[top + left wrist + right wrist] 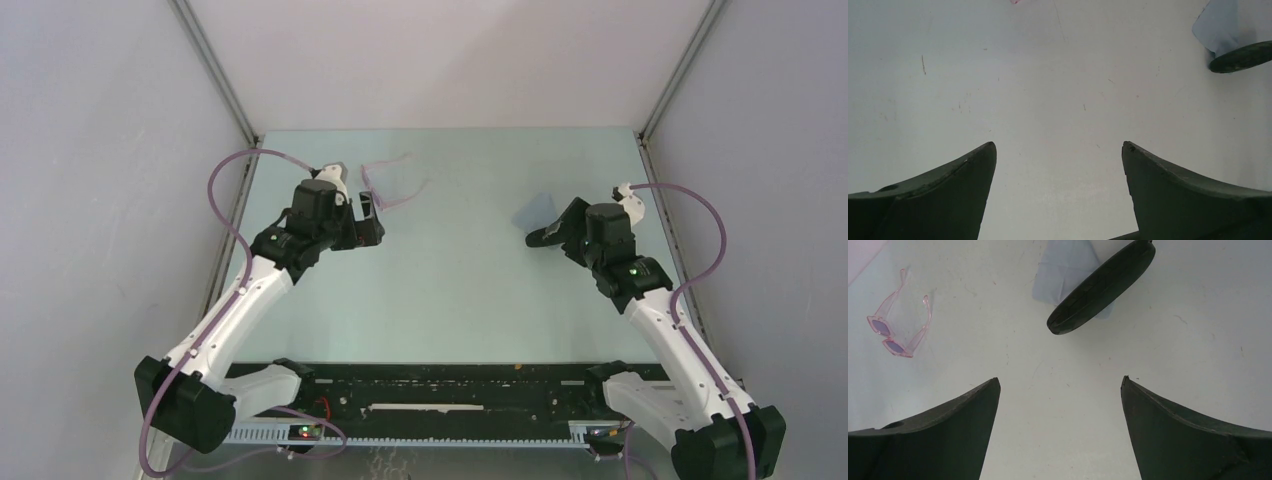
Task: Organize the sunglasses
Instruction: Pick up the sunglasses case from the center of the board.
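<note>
The sunglasses (pixel 392 185), a slim translucent pink pair with arms unfolded, lie on the table at the back left; in the right wrist view the sunglasses (pixel 898 325) are at the far left. My left gripper (pixel 371 221) hovers just in front of them, open with nothing between its fingers (pixel 973 175); only a pink sliver shows at that view's top edge. My right gripper (pixel 566 229) is on the right, also open and holding nothing (pixel 1060 381).
A black oblong case (pixel 1102 287), closed, lies partly on a blue-grey cloth (pixel 1065 267) just ahead of the right gripper. Case (pixel 1243 56) and cloth (pixel 1233 22) also show at the left wrist view's upper right. Grey walls enclose the table (pixel 450 300).
</note>
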`<state>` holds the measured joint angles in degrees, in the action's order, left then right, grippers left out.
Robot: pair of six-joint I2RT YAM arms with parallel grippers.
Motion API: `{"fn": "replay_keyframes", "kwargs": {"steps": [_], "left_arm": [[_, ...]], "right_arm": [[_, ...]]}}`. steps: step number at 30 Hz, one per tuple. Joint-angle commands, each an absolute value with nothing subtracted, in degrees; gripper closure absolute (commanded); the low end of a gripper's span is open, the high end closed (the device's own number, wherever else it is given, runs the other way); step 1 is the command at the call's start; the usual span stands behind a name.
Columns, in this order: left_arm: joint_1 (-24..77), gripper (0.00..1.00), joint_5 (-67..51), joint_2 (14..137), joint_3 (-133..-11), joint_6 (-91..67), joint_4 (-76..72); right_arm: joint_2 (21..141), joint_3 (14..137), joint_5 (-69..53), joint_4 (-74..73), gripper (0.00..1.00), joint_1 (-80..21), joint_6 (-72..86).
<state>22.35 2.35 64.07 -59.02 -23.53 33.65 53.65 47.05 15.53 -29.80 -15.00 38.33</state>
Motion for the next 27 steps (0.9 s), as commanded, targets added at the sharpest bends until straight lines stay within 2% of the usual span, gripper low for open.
{"fn": "replay_keyframes", "kwargs": {"steps": [1, 16, 21, 27], "left_arm": [[22.1, 0.0, 2.9, 62.6, -60.2, -25.1, 32.4], [22.8, 0.0, -0.2, 57.6, -55.0, -23.9, 31.2], [28.4, 0.0, 2.4, 53.5, -48.7, -25.1, 28.1], [34.7, 0.0, 6.5, 52.6, -43.8, -27.9, 24.3]], "right_arm": [[53.3, 47.2, 14.3, -29.4, 0.0, -14.1, 40.3], [54.2, 47.6, 13.1, -31.6, 0.0, -12.6, 41.3], [56.8, 48.6, 15.6, -35.3, 0.0, -7.9, 42.7], [66.4, 51.4, 10.2, -34.3, 0.01, -1.4, 48.3]]}}
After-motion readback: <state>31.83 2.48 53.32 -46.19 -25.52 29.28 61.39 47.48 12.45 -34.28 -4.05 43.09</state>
